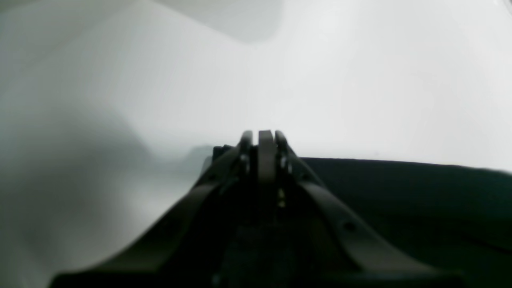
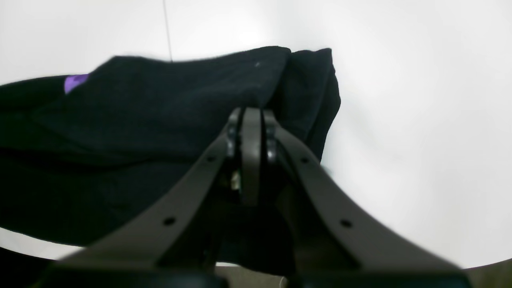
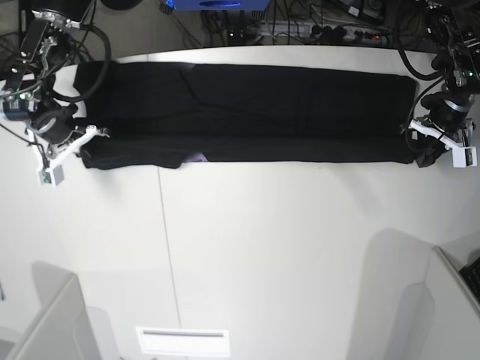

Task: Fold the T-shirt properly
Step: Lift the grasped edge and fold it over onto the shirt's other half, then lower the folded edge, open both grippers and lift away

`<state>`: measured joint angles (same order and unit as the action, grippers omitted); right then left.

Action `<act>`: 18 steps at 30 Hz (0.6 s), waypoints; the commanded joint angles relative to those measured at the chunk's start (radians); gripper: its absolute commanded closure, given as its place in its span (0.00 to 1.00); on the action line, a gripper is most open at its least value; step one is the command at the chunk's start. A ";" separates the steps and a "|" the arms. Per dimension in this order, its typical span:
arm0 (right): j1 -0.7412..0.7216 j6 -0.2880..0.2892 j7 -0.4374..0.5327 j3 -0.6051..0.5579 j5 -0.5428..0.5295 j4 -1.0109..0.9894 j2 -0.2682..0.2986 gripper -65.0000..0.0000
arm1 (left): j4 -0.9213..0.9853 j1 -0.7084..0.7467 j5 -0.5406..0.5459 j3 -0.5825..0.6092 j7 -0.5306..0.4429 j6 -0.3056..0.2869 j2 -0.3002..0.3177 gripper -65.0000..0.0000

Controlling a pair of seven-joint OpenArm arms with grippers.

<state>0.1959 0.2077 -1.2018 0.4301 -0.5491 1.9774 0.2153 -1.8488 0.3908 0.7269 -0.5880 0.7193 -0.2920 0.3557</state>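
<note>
1. Up close in the left wrist view, the left gripper point(image 1: 266, 138) shows matte dark fingers pressed together with no gap between them. Their tips rest at the straight upper edge of the T-shirt point(image 1: 400, 192), whose smooth black cloth spreads to the right of the fingers and below them. Whether any fabric is pinched I cannot tell. Ahead of the tips and to their left lies the plain white table point(image 1: 360, 80), softly shadowed.

2. Next, the right wrist view: the right gripper point(image 2: 252, 116) is likewise closed, its curved, hole-dotted fingers meeting over the garment. Black, slightly fuzzy cloth bunches in thick rounded folds ahead of the tips and to their left. A small purple patch point(image 2: 74, 82) peeks out far to the left. Glossy white tabletop lies to the right.

3. Finally, the base view: the shirt lies as a long, flat black band across the far part of the table, stretched between the two grippers, one at each short end.
</note>
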 commanded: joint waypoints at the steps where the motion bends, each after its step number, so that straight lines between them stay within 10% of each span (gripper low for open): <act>1: 0.009 0.002 0.004 0.006 -0.007 0.018 0.014 1.00 | -0.025 0.007 0.012 -0.007 -0.025 -0.006 0.016 1.00; 18: 0.152 0.009 0.010 0.059 -0.002 0.023 -0.037 1.00 | -0.022 0.090 0.010 -0.002 -0.025 -0.006 0.016 1.00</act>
<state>0.3523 0.2108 -1.2064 0.4843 -0.5484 1.9858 0.1654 -1.8568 0.4839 0.7311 -0.5846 0.7166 -0.2924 0.3553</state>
